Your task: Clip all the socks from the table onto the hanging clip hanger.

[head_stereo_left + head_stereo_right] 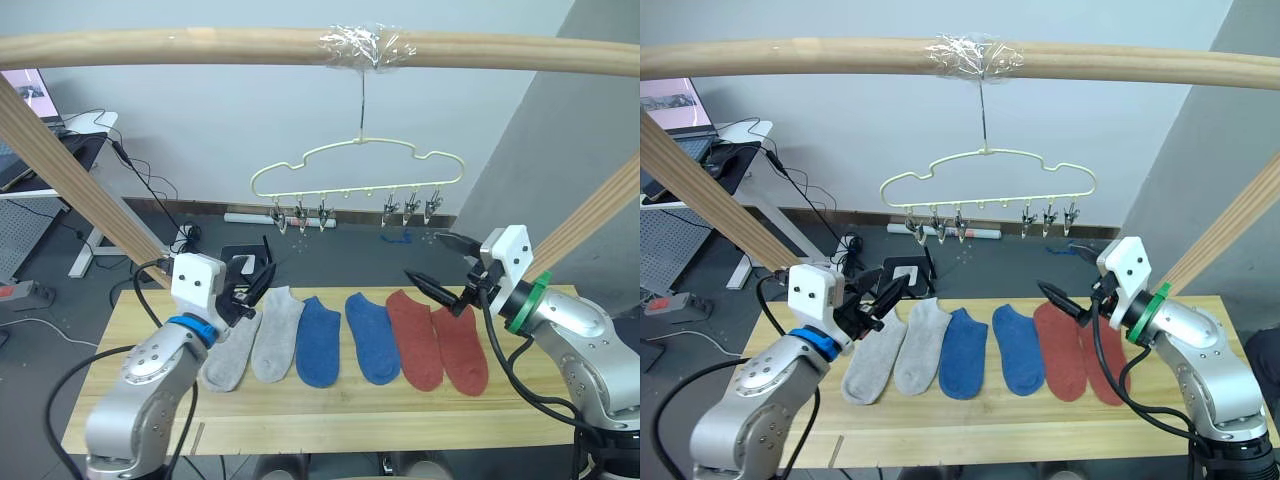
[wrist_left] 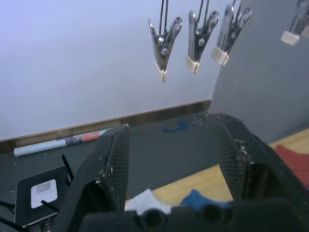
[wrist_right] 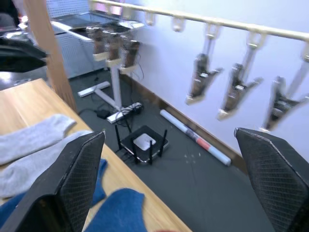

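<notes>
Socks six in a row on table, clip hanger apparently bare, left gripper and right gripper both spread, empty

six socks lie side by side on the table, grey, blue, red; the clip hanger hangs above.

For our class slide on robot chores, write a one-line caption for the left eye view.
Six socks lie in a row on the table beneath the empty clip hanger, both tools open.
</notes>
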Controlling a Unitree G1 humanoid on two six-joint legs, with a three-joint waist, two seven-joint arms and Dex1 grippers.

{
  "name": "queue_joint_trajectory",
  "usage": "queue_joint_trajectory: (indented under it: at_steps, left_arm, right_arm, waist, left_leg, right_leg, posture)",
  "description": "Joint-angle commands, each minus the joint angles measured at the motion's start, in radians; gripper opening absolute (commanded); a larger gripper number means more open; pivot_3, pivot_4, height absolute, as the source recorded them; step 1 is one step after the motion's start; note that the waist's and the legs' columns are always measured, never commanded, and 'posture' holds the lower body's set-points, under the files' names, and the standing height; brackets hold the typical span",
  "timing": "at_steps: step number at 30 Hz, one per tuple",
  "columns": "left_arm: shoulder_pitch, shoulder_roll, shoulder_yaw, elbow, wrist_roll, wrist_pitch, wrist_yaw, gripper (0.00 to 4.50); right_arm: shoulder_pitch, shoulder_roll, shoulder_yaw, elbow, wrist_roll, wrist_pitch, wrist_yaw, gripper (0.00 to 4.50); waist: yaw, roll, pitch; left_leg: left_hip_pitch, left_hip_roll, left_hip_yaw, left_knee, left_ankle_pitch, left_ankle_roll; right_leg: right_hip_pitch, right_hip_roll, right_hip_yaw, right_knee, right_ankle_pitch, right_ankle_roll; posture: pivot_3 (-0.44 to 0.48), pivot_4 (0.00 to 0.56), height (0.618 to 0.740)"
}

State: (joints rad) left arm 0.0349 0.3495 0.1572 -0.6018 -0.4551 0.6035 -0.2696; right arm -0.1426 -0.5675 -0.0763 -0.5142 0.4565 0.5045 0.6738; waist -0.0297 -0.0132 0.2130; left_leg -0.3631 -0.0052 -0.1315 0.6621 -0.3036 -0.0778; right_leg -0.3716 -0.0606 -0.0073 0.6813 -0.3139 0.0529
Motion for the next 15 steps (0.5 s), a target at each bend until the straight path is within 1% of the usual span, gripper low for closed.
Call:
queue_joint_trajectory:
  at_steps: [1, 3, 6, 9, 12, 15]
  left_arm:
    - [-0.018, -0.014, 0.008, -0.033, 0.016, -0.065, 0.005, 2.80]
    - [-0.029, -0.033, 0.021, -0.022, 0.020, -0.129, -0.005, 2.80]
    - [-0.057, -0.056, 0.006, 0.004, 0.005, -0.141, -0.010, 2.80]
    - [-0.080, -0.072, -0.026, 0.034, 0.040, -0.199, -0.017, 2.80]
    - [-0.104, -0.122, -0.023, 0.088, 0.077, -0.254, 0.035, 2.80]
    - [-0.112, -0.132, -0.060, 0.141, 0.129, -0.307, 0.025, 2.80]
  right_arm:
    - [-0.030, 0.000, -0.002, -0.014, 0.045, -0.034, 0.050, 4.50]
    - [-0.041, 0.005, 0.005, -0.009, 0.055, -0.053, 0.075, 4.50]
    - [-0.057, 0.016, 0.023, -0.001, 0.052, -0.069, 0.078, 4.50]
    - [-0.069, 0.030, 0.037, 0.000, 0.064, -0.067, 0.085, 4.50]
    - [-0.080, 0.044, 0.051, -0.001, 0.065, -0.069, 0.088, 4.50]
    - [-0.101, 0.057, 0.060, 0.001, 0.079, -0.055, 0.085, 4.50]
  waist:
    - [0.000, 0.000, 0.000]
    - [0.000, 0.000, 0.000]
    - [0.001, -0.001, -0.003]
    - [0.001, -0.001, -0.005]
    - [0.001, -0.001, -0.005]
    - [-0.001, -0.001, -0.005]
  left_leg:
    - [0.000, 0.000, 0.000, 0.000, 0.000, 0.000]
    - [0.000, 0.000, 0.000, 0.000, 0.000, 0.001]
    - [0.000, 0.000, 0.000, 0.000, 0.001, 0.000]
    - [0.000, 0.000, 0.000, 0.000, 0.001, 0.000]
    - [0.000, 0.000, 0.000, 0.001, 0.001, 0.000]
    - [0.000, 0.000, 0.000, 0.000, 0.001, 0.000]
  right_leg:
    - [0.000, 0.000, 0.000, 0.000, 0.000, 0.000]
    - [0.000, 0.000, 0.000, 0.000, 0.001, 0.000]
    - [0.000, 0.000, 0.000, 0.000, 0.001, 0.000]
    - [0.000, 0.000, 0.000, 0.000, 0.001, 0.000]
    - [0.000, 0.000, 0.000, 0.000, 0.002, 0.000]
    - [0.000, 0.001, 0.000, 0.000, 0.002, 0.000]
  posture:
    - [-0.017, 0.148, 0.740]
    - [-0.017, 0.147, 0.740]
    - [-0.020, 0.146, 0.740]
    - [-0.021, 0.147, 0.740]
    - [-0.022, 0.148, 0.740]
    - [-0.025, 0.154, 0.740]
